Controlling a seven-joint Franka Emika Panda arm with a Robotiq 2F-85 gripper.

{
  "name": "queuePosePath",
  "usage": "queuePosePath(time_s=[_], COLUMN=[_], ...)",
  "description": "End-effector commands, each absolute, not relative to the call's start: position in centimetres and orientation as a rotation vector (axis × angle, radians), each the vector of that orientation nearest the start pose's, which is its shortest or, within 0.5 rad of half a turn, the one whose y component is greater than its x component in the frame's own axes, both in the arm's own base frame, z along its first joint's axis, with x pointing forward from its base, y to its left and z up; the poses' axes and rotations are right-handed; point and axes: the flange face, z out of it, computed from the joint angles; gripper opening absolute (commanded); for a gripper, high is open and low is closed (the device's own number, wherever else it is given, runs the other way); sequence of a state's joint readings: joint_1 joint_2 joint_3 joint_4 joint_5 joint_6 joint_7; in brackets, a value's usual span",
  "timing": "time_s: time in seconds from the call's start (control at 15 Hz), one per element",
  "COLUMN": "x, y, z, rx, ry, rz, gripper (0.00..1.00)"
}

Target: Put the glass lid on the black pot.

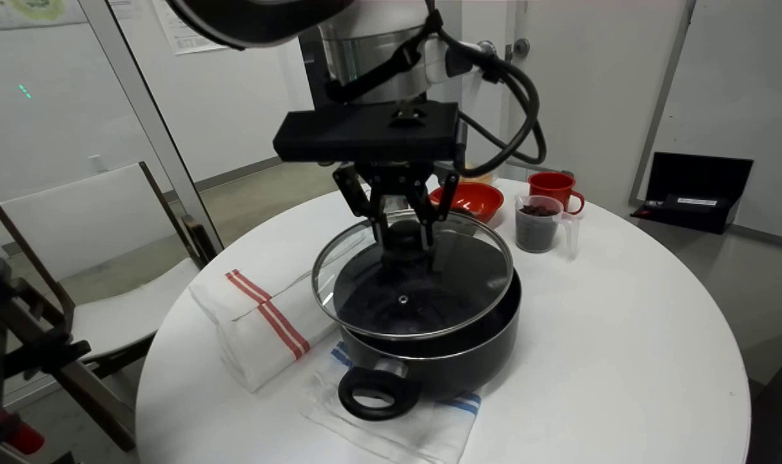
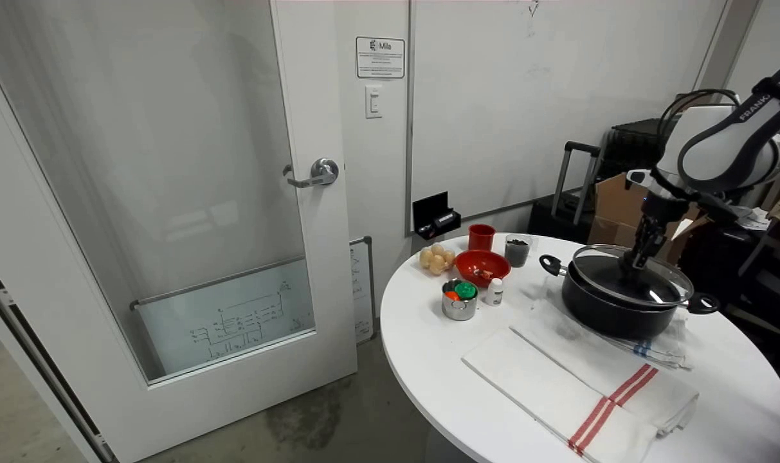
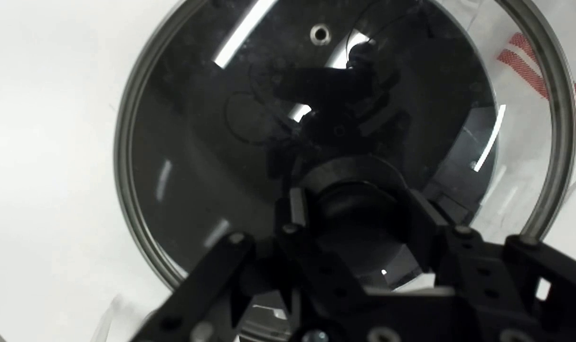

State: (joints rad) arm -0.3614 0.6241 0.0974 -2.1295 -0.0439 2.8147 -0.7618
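Note:
The glass lid (image 1: 403, 316) is round and clear with a metal rim and a black centre knob. It also shows in an exterior view (image 2: 663, 283) and fills much of the wrist view (image 3: 250, 109). The black pot (image 1: 461, 370) stands under it on a folded cloth, and it also shows in an exterior view (image 2: 611, 318). My gripper (image 1: 407, 248) is shut on the lid's knob, with one finger (image 3: 356, 209) on each side. The lid is over the pot, tilted and off-centre, with a gap at one side. Whether its edge touches the pot rim is unclear.
A folded white towel (image 1: 255, 322) with red stripes lies beside the pot. A red bowl (image 2: 483, 267), a red mug (image 1: 552, 187), a measuring cup (image 1: 536, 225), a metal cup (image 2: 459, 305) and a small white bottle (image 2: 495, 291) stand on the round white table (image 1: 623, 361).

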Motion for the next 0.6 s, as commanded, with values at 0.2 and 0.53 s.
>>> queuePosePath(time_s=[0.2, 0.53], x=[57.1, 57.9], y=[-15.7, -16.0], z=[10.7, 9.9], rx=[-3.045, -3.050], ry=[-0.728, -0.708], rz=[-0.180, -0.181], gripper=[0.26, 0.26])
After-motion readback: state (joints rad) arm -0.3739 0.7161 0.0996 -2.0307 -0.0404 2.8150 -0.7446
